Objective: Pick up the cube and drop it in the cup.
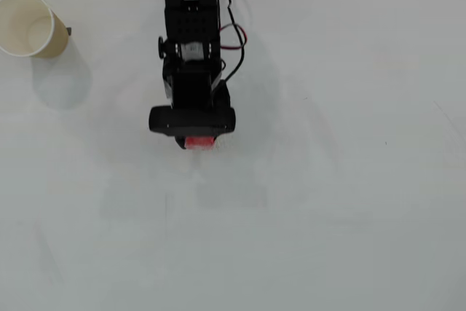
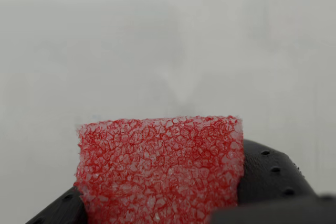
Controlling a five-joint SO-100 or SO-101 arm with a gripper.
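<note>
Red, open-celled foam by its look, the cube (image 2: 160, 169) should be light, soft and grippy. It sits pinched in the pincer (image 1: 198, 140) mid-bench, well apart from the cup (image 1: 29, 23) at the bench's far-left corner. Holding its flat sides suits.

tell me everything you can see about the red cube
The cube is a small red block with a speckled, bubbly, foam-like surface and a slightly ragged top edge. In the wrist view it fills the lower middle, with black gripper parts on both sides. In the overhead view only a red sliver shows under the gripper, far from the cup.
</note>
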